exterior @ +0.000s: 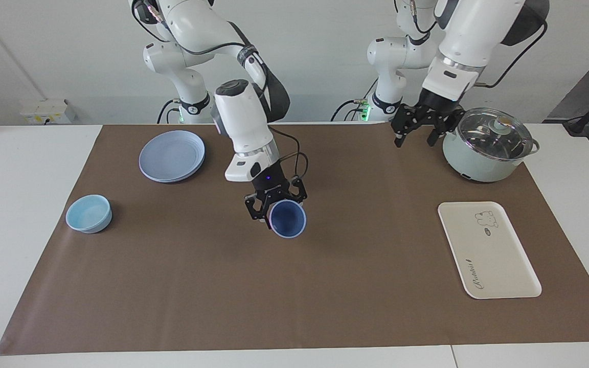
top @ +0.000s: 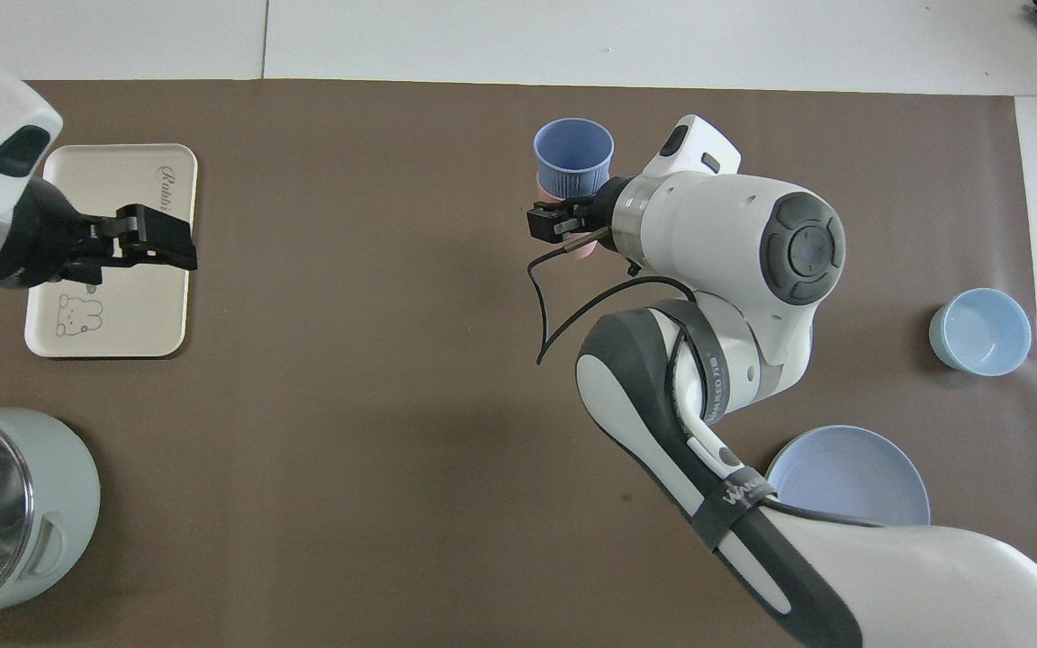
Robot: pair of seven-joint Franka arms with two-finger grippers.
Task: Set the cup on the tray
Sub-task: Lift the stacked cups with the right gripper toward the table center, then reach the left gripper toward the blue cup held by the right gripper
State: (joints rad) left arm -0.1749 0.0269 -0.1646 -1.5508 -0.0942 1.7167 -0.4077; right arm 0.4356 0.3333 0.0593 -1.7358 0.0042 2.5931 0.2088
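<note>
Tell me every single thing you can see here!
cups: two, nested, periwinkle blue in pink, in the right gripper, in the air over the middle of the mat
tray: one, cream-white, on the mat toward the left arm's end
pot: one, pale green with a glass lid, nearer to the robots than the tray
plate: one or a stack, grey-blue, toward the right arm's end
bowl: one, light blue, farther from the robots than the plate
mat: one, brown, on the table
table: one, white
right gripper: shut on the cups
left gripper: open, raised clear of the pot, moving
</note>
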